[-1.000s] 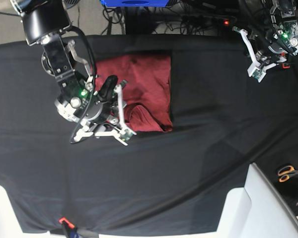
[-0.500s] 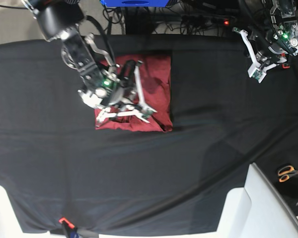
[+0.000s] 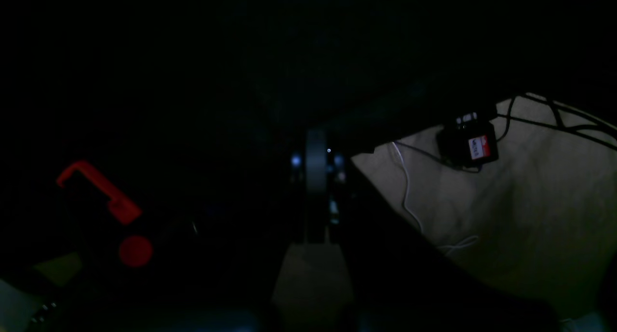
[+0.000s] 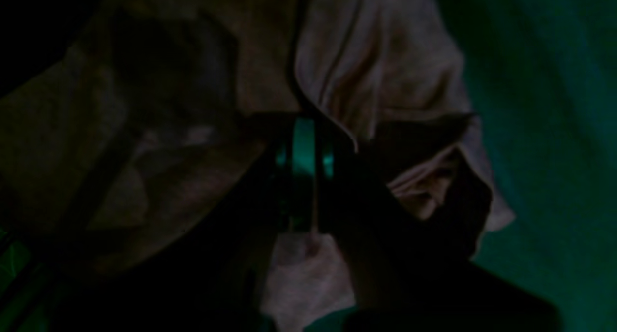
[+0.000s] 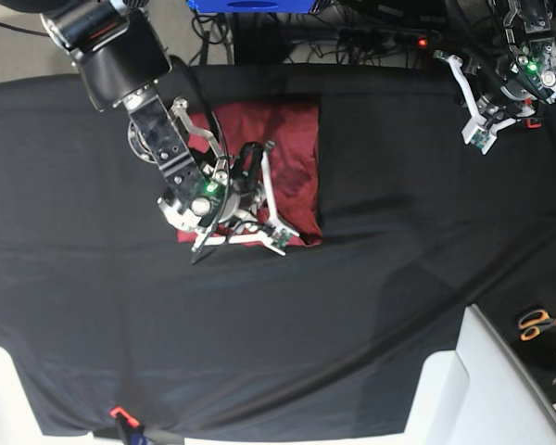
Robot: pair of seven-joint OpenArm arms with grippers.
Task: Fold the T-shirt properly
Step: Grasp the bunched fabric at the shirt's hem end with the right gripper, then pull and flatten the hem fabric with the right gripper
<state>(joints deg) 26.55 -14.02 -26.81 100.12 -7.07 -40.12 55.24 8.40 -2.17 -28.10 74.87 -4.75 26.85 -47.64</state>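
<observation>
Fabric of the T-shirt [image 4: 385,96] bunched around the right tool [image 4: 303,173] in the right wrist view, where the jaws were pressed together and dark folds of cloth lay against both sides of them; whether any cloth was actually pinched between them could not be told in that dim picture. In the base view the right tool [image 5: 259,232] sat low over the near edge of the T-shirt [image 5: 283,153], the white arms of its bracket over the red cloth. The shirt lay as a roughly square folded packet on the black tabletop [image 5: 287,334], toward the far left part of it, with a rumpled ridge along its near right corner and a flatter panel farther back.

The left tool [image 5: 486,130] hung well apart from the shirt, above the far right corner of the tabletop, holding nothing. Its wrist view was nearly black: the left tool [image 3: 315,178] showed only as a narrow pale strip with the jaws pressed together. Beside it in that view were a red clamp [image 3: 103,197], a small black box with a red label [image 3: 470,144] and thin cables on a pale floor [image 3: 520,216].

Orange-handled scissors [image 5: 542,323] lay at the right edge of the base view
</observation>
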